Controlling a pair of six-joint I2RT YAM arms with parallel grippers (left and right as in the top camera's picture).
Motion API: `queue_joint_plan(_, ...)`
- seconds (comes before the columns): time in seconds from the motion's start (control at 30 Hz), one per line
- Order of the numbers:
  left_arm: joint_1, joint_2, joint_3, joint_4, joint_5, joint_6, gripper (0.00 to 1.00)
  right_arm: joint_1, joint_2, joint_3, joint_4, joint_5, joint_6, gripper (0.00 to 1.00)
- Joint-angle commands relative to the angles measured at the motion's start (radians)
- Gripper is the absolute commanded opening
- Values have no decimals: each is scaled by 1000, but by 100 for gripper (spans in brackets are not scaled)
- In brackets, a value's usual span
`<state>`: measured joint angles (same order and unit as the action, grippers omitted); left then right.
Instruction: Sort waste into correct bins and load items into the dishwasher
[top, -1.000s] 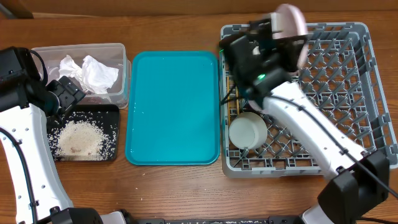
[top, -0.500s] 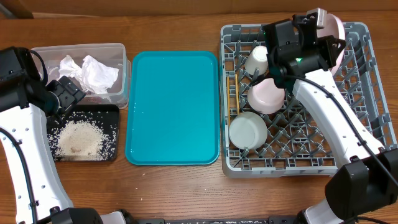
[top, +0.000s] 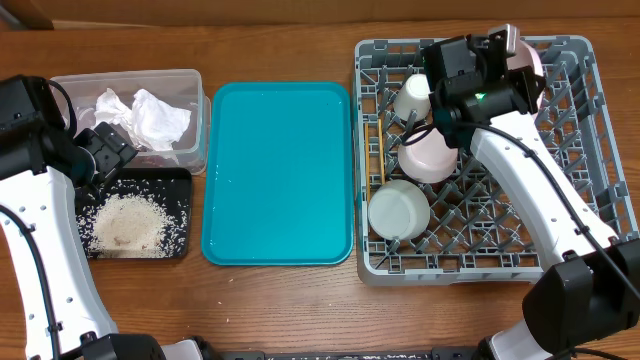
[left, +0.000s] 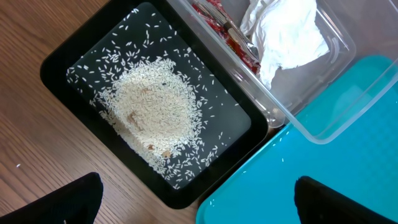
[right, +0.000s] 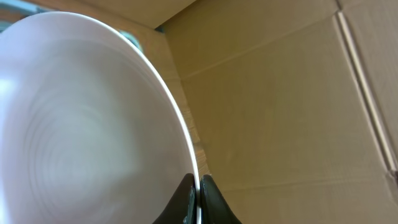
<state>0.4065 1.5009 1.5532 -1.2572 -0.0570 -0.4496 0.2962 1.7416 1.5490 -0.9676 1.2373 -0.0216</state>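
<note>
My right gripper (top: 507, 52) is shut on the rim of the round pale-pink plate (top: 533, 68) and holds it on edge over the back right of the grey dish rack (top: 592, 150). In the right wrist view the fingers (right: 198, 194) pinch the plate's edge (right: 81, 124). In the rack are a small white cup (top: 412, 97), a white bowl (top: 430, 156), a pale pink bowl (top: 398, 210) and chopsticks (top: 378, 150). My left gripper (top: 100, 150) is open and empty above the black tray (top: 182, 182), which holds rice (top: 125, 222). The clear tub (top: 192, 82) holds napkins (top: 150, 115) and a red wrapper (left: 230, 37).
A large teal tray (top: 280, 170) lies between the bins and the rack. A cardboard wall (right: 280, 93) stands just behind the rack. Bare wooden table (top: 300, 310) runs along the front.
My right arm has carried the plate from the rack's back middle to its back right, then shifted it slightly. The left arm has not moved.
</note>
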Motion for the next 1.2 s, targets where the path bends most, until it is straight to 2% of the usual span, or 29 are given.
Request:
queue_joint_plan(0.0, -2, 4, 14, 2, -2, 8, 100, 3, -36, 21, -1, -28, 22, 4)
queue_joint_plan(0.53, -2, 4, 14, 2, -2, 8, 100, -18, -30, 21, -3, -50, 13, 4)
queue_joint_plan(0.77, -2, 4, 14, 2, -2, 8, 100, -42, -30, 21, 74, -55, -100, 4)
queue_joint_plan(0.9, -2, 4, 14, 2, -2, 8, 100, -42, -30, 21, 51, -97, -90, 4)
queue_joint_plan(1.17, -2, 4, 14, 2, -2, 8, 100, -41, -30, -79, 85, -111, -80, 4)
